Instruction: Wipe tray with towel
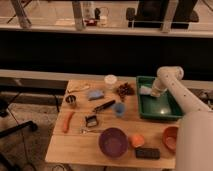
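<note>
A green tray (161,111) sits at the right side of the wooden table (75,147). A pale towel (145,90) lies inside it at the far left corner. My gripper (153,92) is down in the tray, right at the towel. The white arm (172,82) bends over the tray's far edge and runs down to the lower right.
On the table are a purple bowl (113,141), an orange ball (136,141), a black block (148,153), an orange bowl (171,137), a blue cup (119,109), a white cup (110,81), a blue sponge (95,94), a carrot (67,121) and a metal cup (71,100).
</note>
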Robot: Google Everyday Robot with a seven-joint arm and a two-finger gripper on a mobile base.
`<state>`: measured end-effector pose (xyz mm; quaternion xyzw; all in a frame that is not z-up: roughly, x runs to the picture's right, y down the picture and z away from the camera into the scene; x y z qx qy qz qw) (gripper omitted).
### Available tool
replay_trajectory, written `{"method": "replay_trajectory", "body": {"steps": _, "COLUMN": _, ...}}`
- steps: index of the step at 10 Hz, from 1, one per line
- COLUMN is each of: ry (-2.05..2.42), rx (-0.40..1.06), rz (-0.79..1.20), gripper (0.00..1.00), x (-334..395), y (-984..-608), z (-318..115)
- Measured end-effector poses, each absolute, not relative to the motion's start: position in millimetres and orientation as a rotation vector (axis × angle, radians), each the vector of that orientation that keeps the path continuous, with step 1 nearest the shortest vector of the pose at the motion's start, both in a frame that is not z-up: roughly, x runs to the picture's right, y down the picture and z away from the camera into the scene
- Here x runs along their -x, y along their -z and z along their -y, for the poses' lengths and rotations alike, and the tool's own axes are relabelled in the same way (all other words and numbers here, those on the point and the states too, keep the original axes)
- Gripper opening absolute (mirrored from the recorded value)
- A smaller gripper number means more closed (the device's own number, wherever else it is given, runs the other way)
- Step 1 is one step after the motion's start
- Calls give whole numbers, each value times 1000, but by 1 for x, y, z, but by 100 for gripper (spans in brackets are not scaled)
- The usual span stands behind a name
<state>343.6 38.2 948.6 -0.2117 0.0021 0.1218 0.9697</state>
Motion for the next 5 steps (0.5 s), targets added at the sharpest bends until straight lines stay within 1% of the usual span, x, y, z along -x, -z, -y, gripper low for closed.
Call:
{"method": "replay_trajectory", "body": {"steps": 3, "ry": -243, "rx": 397, "rz": -29, "gripper": 0, "x": -362, "y": -910, "z": -64}}
{"method": "replay_trajectory", "body": {"steps": 5, "ry": -233, "rx": 315, "rz": -46, "gripper": 0, "x": -377, "y": -894, "z": -57}}
